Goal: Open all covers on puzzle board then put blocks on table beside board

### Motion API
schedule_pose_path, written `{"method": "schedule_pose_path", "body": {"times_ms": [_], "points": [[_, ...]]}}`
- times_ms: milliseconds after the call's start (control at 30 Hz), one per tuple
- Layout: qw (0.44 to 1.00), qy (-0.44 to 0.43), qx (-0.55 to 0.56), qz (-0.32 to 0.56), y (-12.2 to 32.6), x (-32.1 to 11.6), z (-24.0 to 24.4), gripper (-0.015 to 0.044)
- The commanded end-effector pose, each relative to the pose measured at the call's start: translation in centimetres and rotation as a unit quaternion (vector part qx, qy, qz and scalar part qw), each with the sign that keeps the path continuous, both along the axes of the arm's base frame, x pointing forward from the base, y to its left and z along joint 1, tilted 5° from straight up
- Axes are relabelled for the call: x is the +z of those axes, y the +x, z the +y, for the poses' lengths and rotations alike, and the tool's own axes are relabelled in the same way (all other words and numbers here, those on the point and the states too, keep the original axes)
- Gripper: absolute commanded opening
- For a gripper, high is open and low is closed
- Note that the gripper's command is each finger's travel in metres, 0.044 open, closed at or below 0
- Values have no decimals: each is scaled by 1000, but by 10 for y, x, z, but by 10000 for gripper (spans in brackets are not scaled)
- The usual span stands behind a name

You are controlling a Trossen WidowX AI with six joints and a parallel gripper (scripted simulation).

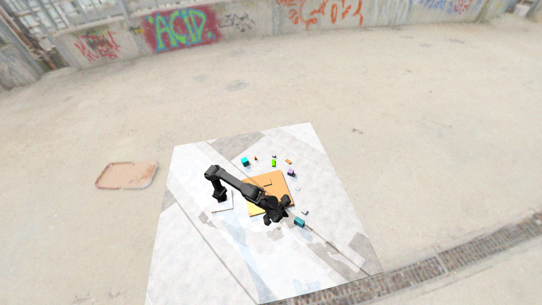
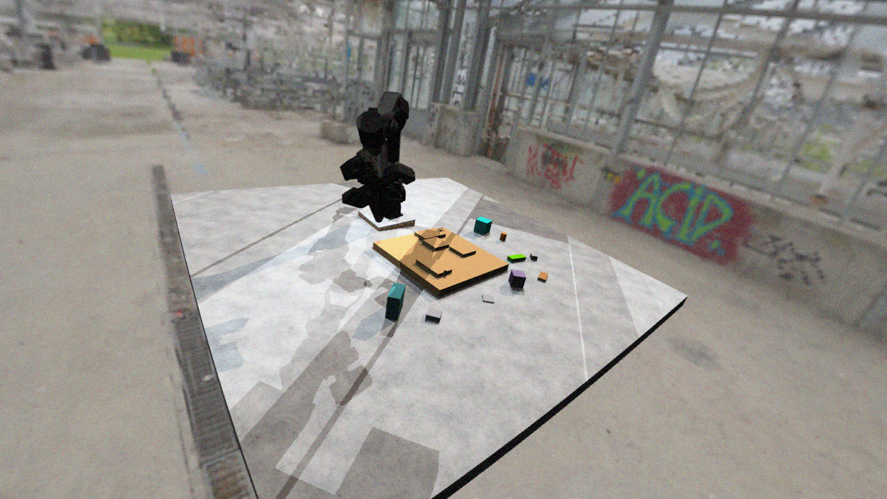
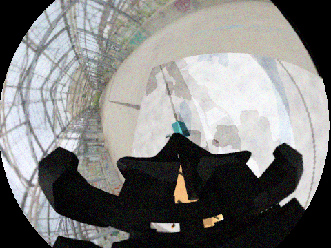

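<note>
4 covers seen on orange puzzle board (image 1: 283, 181) (image 2: 471, 274) | openings unconfirmed | block removal unverified | gripper (image 1: 285, 217) (image 2: 389, 218) (image 3: 176, 135) jaws pressed together at board's 6 o'clock, top view

Black gripper (image 1: 286, 215) (image 2: 384, 217) (image 3: 176, 135) pointed down, shut. Puzzle board (image 1: 280, 189) (image 2: 474, 267) (image 3: 181, 193) sat lower, right of it in view. Upright teal block (image 1: 299, 221) (image 2: 395, 302) (image 3: 180, 128) stood camera-side of gripper; cyan cube (image 1: 245, 162) (image 2: 482, 225) right of it; green block (image 1: 273, 163) (image 2: 515, 257) and purple cube (image 1: 290, 172) (image 2: 517, 278) farther right, past the board.
</note>
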State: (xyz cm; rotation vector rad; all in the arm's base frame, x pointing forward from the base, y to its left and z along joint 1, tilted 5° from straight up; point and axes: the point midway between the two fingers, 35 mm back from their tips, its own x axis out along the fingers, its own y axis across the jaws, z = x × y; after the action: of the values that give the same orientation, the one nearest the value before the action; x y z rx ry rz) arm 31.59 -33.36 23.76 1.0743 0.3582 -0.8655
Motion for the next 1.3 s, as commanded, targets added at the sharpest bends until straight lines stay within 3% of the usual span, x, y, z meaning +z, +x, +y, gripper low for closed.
{"method": "schedule_pose_path", "body": {"times_ms": [0, 633, 1267], "points": [[1000, 1, 23, 21, 7, -8, 16, 0], [978, 8, 161, 131, 38, -51, 106, 0], [921, 2, 309, 238, 40, -89, 205, 0]]}}
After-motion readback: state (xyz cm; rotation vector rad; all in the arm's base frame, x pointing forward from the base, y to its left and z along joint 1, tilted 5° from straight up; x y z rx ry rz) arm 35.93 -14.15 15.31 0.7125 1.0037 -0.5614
